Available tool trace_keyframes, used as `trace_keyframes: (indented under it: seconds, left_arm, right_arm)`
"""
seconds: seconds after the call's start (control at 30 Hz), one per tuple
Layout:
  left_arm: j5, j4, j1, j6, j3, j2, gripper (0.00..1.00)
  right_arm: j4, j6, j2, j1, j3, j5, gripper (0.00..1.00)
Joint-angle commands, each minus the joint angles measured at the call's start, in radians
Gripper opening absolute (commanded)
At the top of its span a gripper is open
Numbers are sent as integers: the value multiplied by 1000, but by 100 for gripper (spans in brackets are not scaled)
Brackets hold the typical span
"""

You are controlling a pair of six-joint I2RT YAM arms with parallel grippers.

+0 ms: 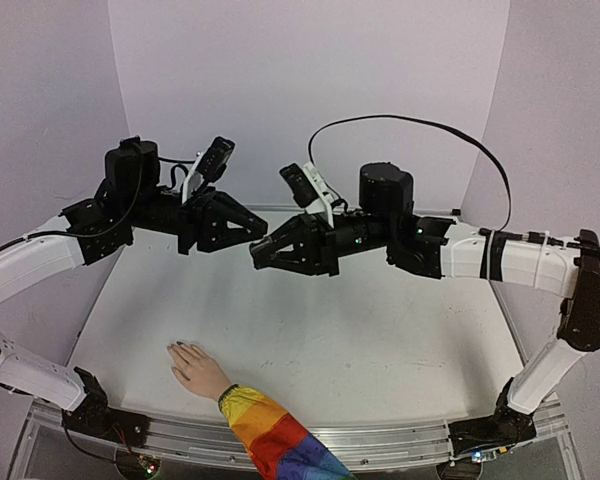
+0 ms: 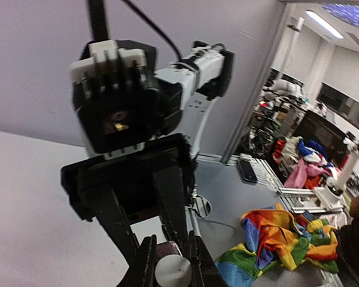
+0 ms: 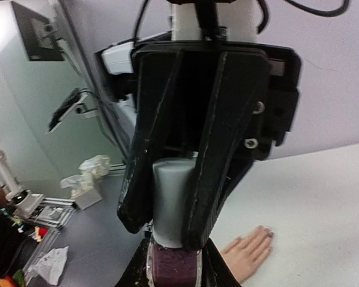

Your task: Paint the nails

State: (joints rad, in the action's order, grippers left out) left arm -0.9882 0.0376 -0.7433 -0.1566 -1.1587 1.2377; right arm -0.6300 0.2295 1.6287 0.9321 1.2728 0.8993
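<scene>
– Where the two arms meet in the overhead view, what is held?
– The left gripper (image 1: 263, 232) and the right gripper (image 1: 255, 256) are raised tip to tip above the matte white table (image 1: 380, 340). What is between them is too small to be made out. A pale beige hand (image 1: 198, 372) is laid palm down near the table's front left edge, in a rainbow-striped sleeve (image 1: 275, 440). The nails (image 1: 178, 347) are seen as dark specks at its fingertips, well apart from both grippers.
– What is shown by the left wrist camera?
– The left gripper's black fingers are closed on a smooth, round white cap (image 2: 172, 271). The right gripper's angular black fingers are seen reaching down to just behind it. Crumpled rainbow fabric (image 2: 275, 239) is seen at lower right.
– And by the right wrist camera?
– The right gripper is clamped on a small glass bottle (image 3: 173, 266), in which dark purple polish is contained. The cap, a pale cylinder, is seated on the bottle's top and gripped between the left gripper's fingers. The hand is seen flat on the table below, at lower right, its nails darkened.
</scene>
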Motion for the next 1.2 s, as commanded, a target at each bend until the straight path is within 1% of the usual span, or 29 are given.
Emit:
trace_keyframes:
  seconds: [0.0,0.07,0.1,0.13,0.17,0.2,0.23,0.27,0.33,0.43,0.47,0.5,0.53,0.6,0.73,0.9,1.0,1.17]
  left_arm:
    - [-245,-19,-39,36,-42,-14,0]
    - [-207,-19,-39,36,-37,-14,0]
    - [-163,-19,-39,30,-32,-18,2]
    - [-103,-19,-38,23,-28,-22,6]
    - [-40,-16,-31,12,-19,-29,12]
    - [55,-16,-19,-8,-3,-38,20]
    - [119,-13,-2,-20,9,-45,29]
    - [171,-12,19,-45,18,-53,41]
    - [236,-9,67,-105,41,-66,57]
    - [328,-5,113,-177,63,-78,77]
    - [361,-2,116,-191,66,-81,82]
    - [387,0,117,-207,69,-81,85]
    - [408,1,117,-227,69,-77,86]
    - [416,2,116,-263,59,-58,87]
    - [411,5,116,-332,35,-3,81]
    - [362,4,115,-387,9,68,75]
    - [363,3,108,-395,5,90,66]
    - [383,3,101,-394,0,97,62]
  right_arm:
    - [-281,11,-110,9,-24,219,0]
    - [-279,1,-134,-1,-55,158,0]
    - [-279,1,-145,-8,-69,118,0]
    - [-275,1,-153,-13,-81,81,0]
    - [-270,0,-161,-19,-90,39,0]
    - [-250,-13,-168,-22,-96,-6,0]
    - [-219,-30,-175,-24,-98,-54,0]
    - [-173,-58,-179,-24,-96,-114,0]
    - [-70,-117,-177,-24,-83,-249,0]
    - [63,-160,-142,-24,-45,-505,0]
    - [104,-167,-119,-24,-24,-569,0]
    - [126,-171,-104,-24,-10,-625,0]
    - [143,-174,-87,-24,2,-672,0]
    - [159,-172,-50,-20,25,-720,0]
    - [169,-177,17,14,69,-788,0]
    - [184,-182,78,44,118,-792,0]
    - [185,-183,95,57,131,-795,0]
    - [191,-191,117,67,149,-791,0]
